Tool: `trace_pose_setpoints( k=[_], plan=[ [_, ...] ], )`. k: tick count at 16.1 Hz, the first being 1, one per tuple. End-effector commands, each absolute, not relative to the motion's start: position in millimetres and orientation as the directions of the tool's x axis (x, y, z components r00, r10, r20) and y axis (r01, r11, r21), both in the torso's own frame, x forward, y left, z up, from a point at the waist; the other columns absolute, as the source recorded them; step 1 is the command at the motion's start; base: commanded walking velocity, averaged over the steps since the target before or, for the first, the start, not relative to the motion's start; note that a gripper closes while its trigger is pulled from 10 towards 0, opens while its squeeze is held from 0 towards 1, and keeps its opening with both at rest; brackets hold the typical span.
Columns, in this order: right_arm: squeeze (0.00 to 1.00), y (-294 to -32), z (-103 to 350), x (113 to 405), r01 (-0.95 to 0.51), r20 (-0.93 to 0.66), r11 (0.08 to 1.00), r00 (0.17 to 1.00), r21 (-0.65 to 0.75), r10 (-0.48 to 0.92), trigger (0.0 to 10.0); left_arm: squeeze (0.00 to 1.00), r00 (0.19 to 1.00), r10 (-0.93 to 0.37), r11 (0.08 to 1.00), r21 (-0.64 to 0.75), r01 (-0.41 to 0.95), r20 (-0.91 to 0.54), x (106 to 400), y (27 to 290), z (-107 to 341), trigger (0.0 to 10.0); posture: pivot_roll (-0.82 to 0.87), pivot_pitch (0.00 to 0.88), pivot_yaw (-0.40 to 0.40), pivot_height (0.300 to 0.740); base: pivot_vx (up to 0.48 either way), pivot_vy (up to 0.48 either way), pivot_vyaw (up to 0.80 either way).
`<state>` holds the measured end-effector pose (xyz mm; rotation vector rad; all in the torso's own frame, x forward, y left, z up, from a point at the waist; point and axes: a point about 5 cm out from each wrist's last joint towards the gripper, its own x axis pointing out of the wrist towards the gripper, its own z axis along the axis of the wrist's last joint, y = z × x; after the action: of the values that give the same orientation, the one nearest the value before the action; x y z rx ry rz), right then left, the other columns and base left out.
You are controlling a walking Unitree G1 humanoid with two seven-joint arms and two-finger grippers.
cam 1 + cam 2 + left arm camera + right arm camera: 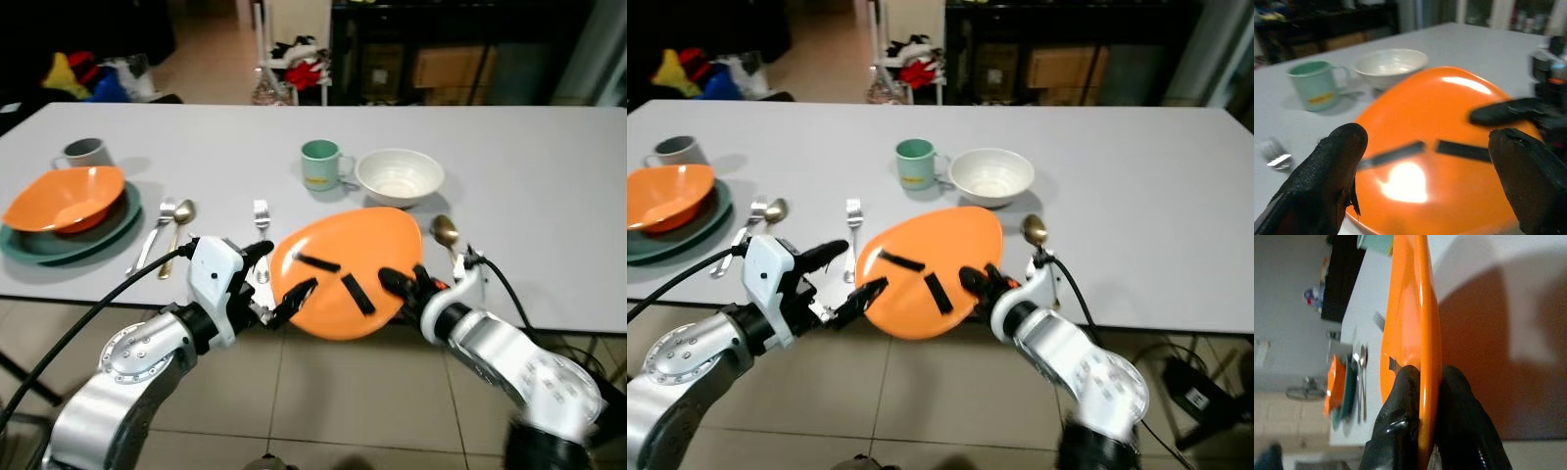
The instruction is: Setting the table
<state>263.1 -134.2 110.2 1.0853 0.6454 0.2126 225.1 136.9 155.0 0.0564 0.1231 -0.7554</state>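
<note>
A glossy orange plate (348,269) hangs tilted at the table's near edge, partly over the floor. My right gripper (402,284) is shut on its right rim; in the right wrist view the two black fingers (1400,426) pinch the plate's edge (1413,308). My left gripper (279,274) stands open at the plate's left rim, both fingers in front of it. In the left wrist view its fingertips (1337,166) spread wide before the plate (1415,147). A green mug (320,164), a white bowl (399,176), a fork (261,215) and a gold spoon (446,233) lie just beyond.
At the left of the white table (549,196) is a laid place: an orange bowl (67,196) on a teal plate (39,245), a grey mug (86,152), a fork (157,230) and a spoon (181,225). Tiled floor lies below the near edge.
</note>
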Motion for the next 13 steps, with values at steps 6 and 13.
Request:
trace_pose_setpoints(
  k=[6, 13],
  plan=[
    [0.0, -132.3, 103.8, 288.9, 0.235, -0.362, 0.319, 0.824, 0.918, 0.436, 10.0, 0.0, 0.671, -0.725, 0.678, 0.01, 0.735, -0.155, 219.3, 135.5, 156.6, 10.0, 0.09, 0.0, 0.085, 0.74, 0.0, 0.0, 0.0],
    [0.0, -138.0, 95.1, 307.2, 0.294, -0.397, 0.316, 0.853, 0.902, 0.34, 10.0, 0.0, 0.656, -0.738, 0.663, 0.011, 0.749, -0.161, 217.5, 134.3, 156.7, 10.0, 0.1, 0.0, 0.095, 0.74, 0.0, 0.0, 0.0]
  ],
)
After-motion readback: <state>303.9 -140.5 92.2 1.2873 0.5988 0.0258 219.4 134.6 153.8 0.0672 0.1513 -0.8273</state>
